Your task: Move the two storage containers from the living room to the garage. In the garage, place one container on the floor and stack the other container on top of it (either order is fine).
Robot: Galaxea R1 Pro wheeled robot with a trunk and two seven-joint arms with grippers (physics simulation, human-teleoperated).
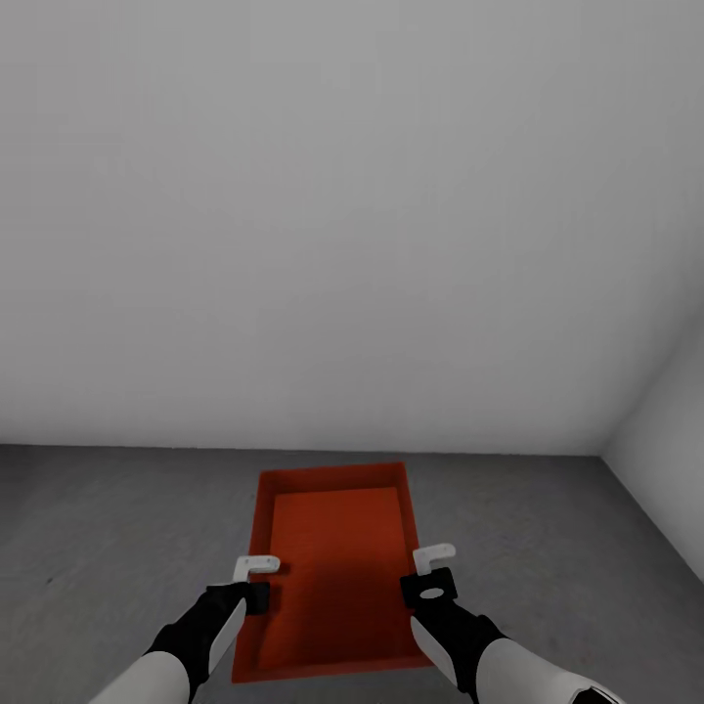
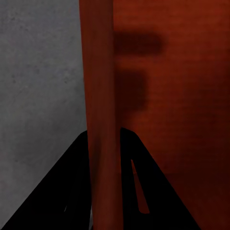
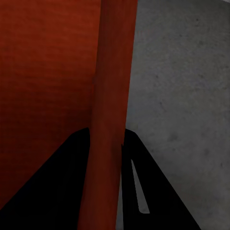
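An orange-red storage container (image 1: 337, 567), lidless and empty, lies lengthwise in front of me over the dark grey concrete floor (image 1: 117, 528) of the garage. My left gripper (image 1: 256, 582) is shut on its left long wall, my right gripper (image 1: 430, 572) on its right long wall. In the left wrist view the thin red wall (image 2: 100, 96) runs between the black fingers of the left gripper (image 2: 103, 139), with floor (image 2: 38, 96) on the outer side. The right wrist view has the same: wall (image 3: 112, 96) inside the right gripper (image 3: 106, 136), floor (image 3: 182, 96) beside it. Whether the bin rests on the floor I cannot tell.
A plain white-grey wall (image 1: 342, 196) stands straight ahead, just past the container's far end. A second wall (image 1: 665, 430) meets it in a corner at the right. Bare concrete stretches to both sides of the bin.
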